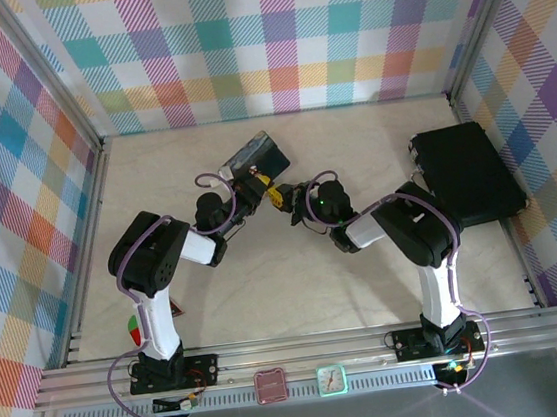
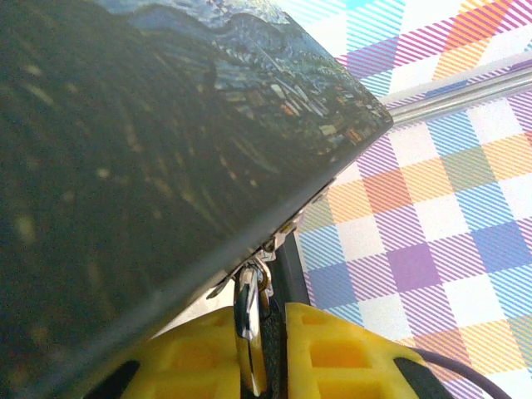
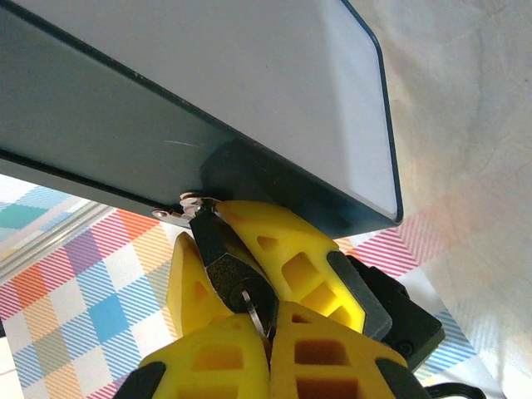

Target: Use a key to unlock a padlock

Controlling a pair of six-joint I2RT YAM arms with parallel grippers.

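The padlock [image 3: 223, 253] is hanging from a small hasp [image 3: 184, 202] on the edge of the tin [image 1: 252, 154], near the back middle of the bench [image 1: 269, 300], between the two arms. At the left, the left arm is reaching forward and rightward toward the tin. Its tool [image 2: 252, 337] is clenching the padlock, with the yellow fingers [image 2: 341, 353] pressing on either side of it and a silvery strip of the lock's metal showing in the narrow gap between them. Just above that grip, the tin's dark painted lid is looming across the left wrist view, with its edge running down to the hasp. From the right wrist, the tin is showing a pale plain face, and I cannot tell whether it is resting on the bench or being held up off it. The padlock's dark body is pointing down from the hasp, and the left tool's fingers are flanking it. Whether the shackle is latched is too small to make out. The key [image 3: 259, 309] is sitting in the keyhole at the lock's lower end. The right tool [image 3: 268, 337] is clamping tightly on the key's outer part, its yellow fingers meeting just below the lock. The right arm is stretching leftward from its base to get there. Well apart, at the far right of the bench, a black case [image 1: 466, 175] is lying flat beside the plaid wall.
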